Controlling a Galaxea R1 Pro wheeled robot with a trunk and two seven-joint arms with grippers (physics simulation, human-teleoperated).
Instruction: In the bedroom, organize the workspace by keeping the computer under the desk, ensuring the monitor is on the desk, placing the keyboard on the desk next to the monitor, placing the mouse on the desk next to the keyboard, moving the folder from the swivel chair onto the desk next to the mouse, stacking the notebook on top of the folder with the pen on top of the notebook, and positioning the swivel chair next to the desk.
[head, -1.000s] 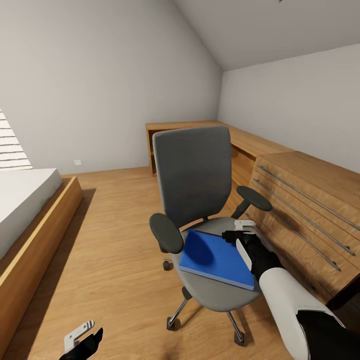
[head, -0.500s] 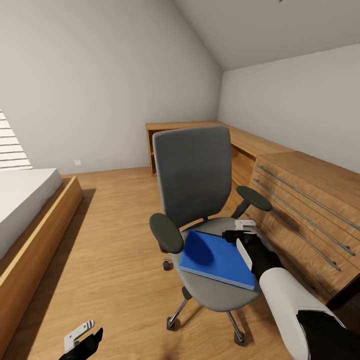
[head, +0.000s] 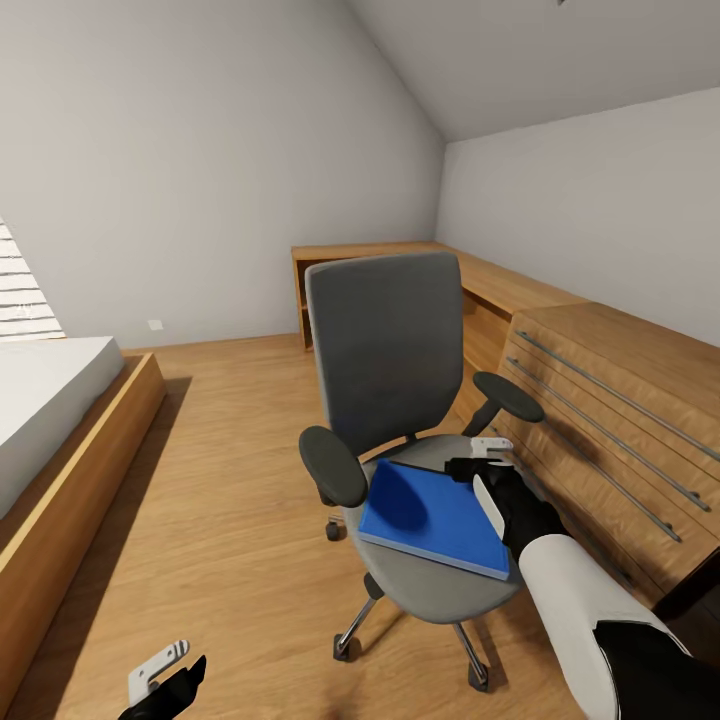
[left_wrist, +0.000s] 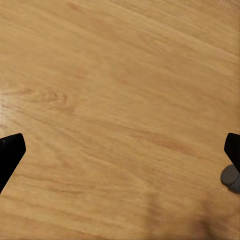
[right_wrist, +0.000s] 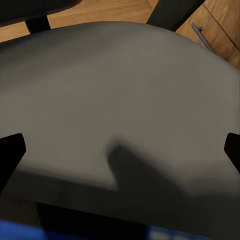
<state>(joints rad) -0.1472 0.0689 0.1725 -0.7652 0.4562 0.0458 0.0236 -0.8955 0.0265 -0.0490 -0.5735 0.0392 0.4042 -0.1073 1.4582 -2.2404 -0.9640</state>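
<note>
Right gripper (head: 480, 462) jaws wide, low over the swivel chair (head: 400, 400) seat just behind the folder's (head: 432, 518) back edge, not yet lined up to grab it. Folder flat on seat front. Left gripper (head: 165, 668) jaws wide, idle over wooden floor (left_wrist: 120, 100).

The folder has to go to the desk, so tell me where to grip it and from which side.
Grip the folder by its back edge, nearest the open right gripper. It lies flat on the swivel chair seat, so slide one finger under that edge, coming in low from the backrest side.
</note>
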